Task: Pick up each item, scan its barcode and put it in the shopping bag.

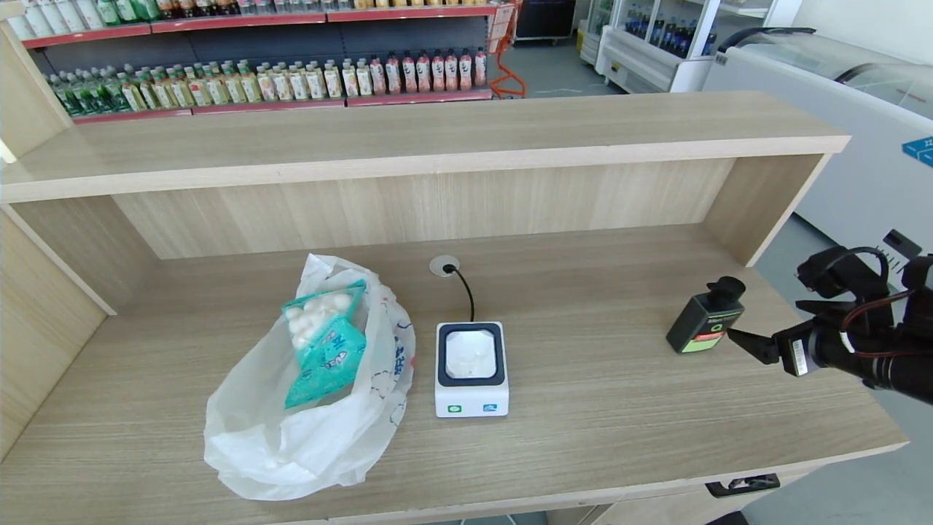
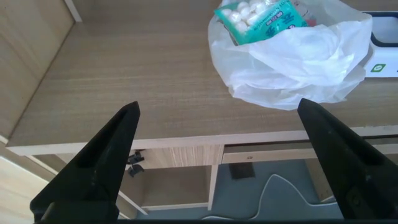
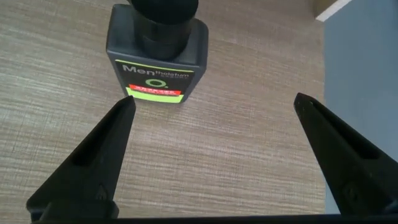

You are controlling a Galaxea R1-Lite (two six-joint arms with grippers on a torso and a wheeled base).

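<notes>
A dark bottle (image 1: 705, 317) (image 3: 157, 56) with a black cap and a green-and-red label stands near the right end of the wooden counter (image 1: 598, 408). My right gripper (image 1: 765, 306) (image 3: 214, 102) is open just to the right of it, fingertips short of the bottle and holding nothing. A white scanner box (image 1: 471, 368) sits mid-counter. To its left lies the white plastic shopping bag (image 1: 306, 430) (image 2: 292, 56), holding a teal packet of cotton balls (image 1: 324, 343) (image 2: 258, 18). My left gripper (image 2: 219, 107) is open, held off the counter's front edge near the bag.
A black cable (image 1: 465, 292) runs from the scanner back to a grommet (image 1: 444, 265). A raised ledge (image 1: 437, 146) and side walls (image 1: 773, 197) close in the counter at the back and sides. Shelves of drink bottles (image 1: 277, 80) stand beyond.
</notes>
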